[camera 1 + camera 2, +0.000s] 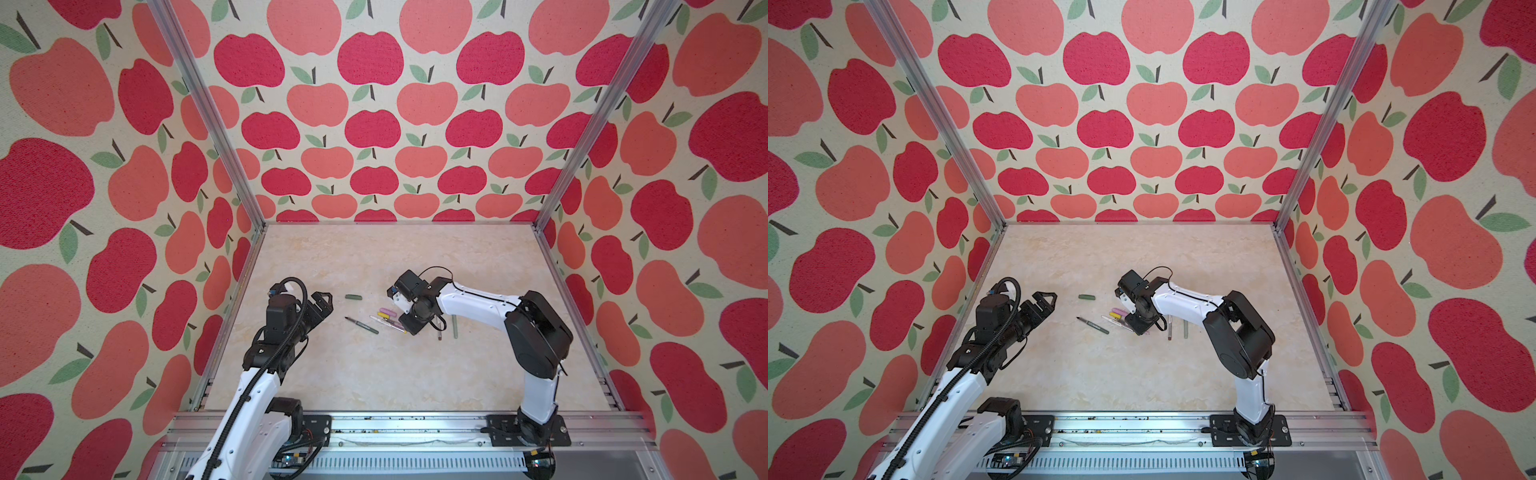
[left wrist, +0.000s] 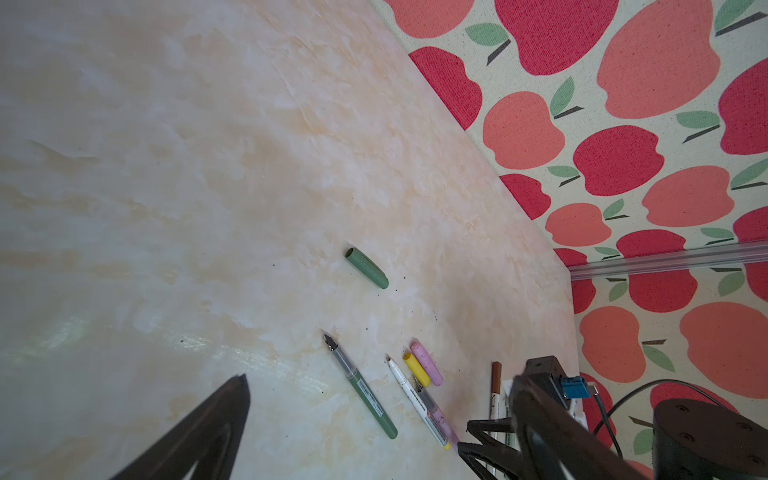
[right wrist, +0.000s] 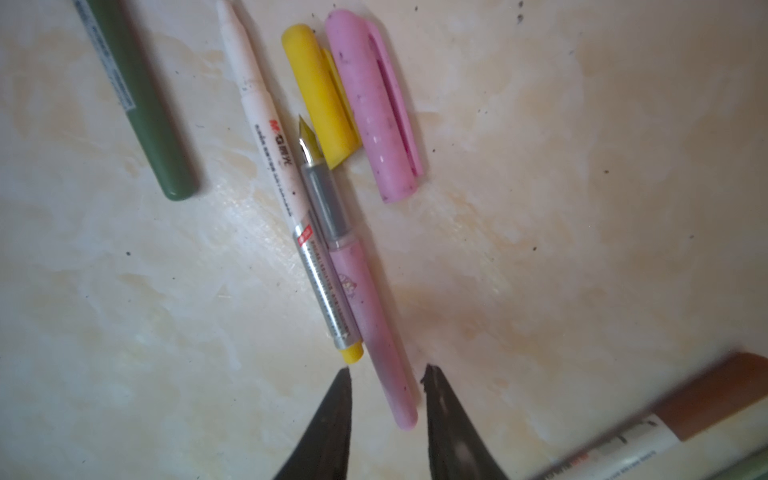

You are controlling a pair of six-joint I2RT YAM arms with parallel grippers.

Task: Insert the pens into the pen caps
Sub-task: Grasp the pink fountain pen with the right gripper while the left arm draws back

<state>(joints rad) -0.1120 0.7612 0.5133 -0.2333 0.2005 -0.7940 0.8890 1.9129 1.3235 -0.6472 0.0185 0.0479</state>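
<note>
The right pincer (image 3: 385, 374) is set low in the wrist frame, its two dark tips narrowly parted and placed astride the rear end of the lilac-pink pen (image 3: 361, 299). A sliver of desk (image 3: 582, 208) is seen at each side of the barrel, so nothing is judged to be grasped yet. The rear end is probably chosen so that the nib, pointed toward the upper middle of the frame, is left free for capping.

The white-and-yellow pen (image 3: 266, 137) is laid touching the pink one along its left side and could be dragged with it. Just beside the nib, the yellow cap (image 3: 320, 95) and the lilac-pink cap (image 3: 374, 108) are found side by side, touching. The dark green pen (image 3: 141, 104) is seen at the upper left, apart from the rest.

In a top view the dark green cap (image 1: 353, 297) is seen alone further back. The left pincer (image 1: 326, 303) is held fully spread and empty at the left, well apart from the pens, presumably in readiness for a cap.
</note>
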